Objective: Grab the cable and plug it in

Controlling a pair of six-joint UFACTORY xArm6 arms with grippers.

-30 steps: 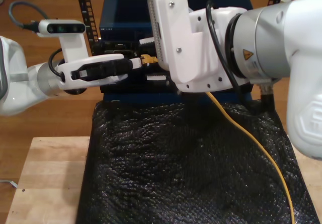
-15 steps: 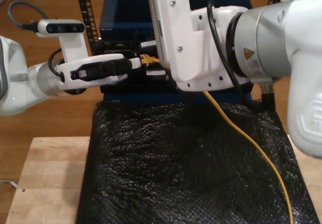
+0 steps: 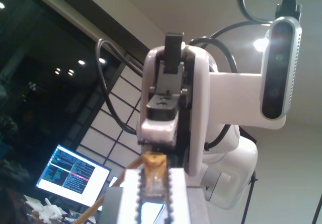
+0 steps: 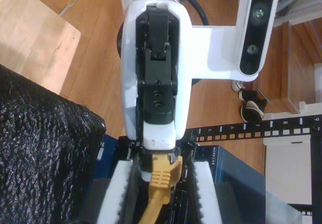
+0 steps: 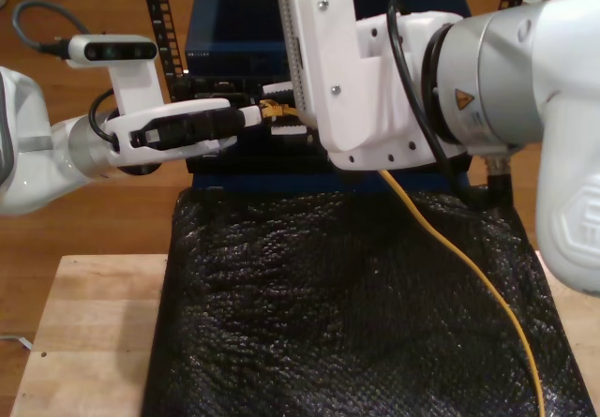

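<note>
The cable's clear plug lies between the toothed fingers of my first gripper, which is shut on it. This is the arm reaching in from the exterior view's left. The yellow boot sits between the fingers of my second gripper, with a dark gap on each side, so that gripper is open. In the exterior view the plug hangs in front of the blue device. The cable trails from under the large arm on the exterior view's right, down across the mat.
A black bubble-textured mat covers most of a wooden table. Behind it stands a blue network device with a dark front, and a perforated rack strip. Shoes stand on the wooden floor.
The large arm on the exterior view's right has stayed in place. The cable's upper stretch has swung a little left. The plug and the other arm stay put.
</note>
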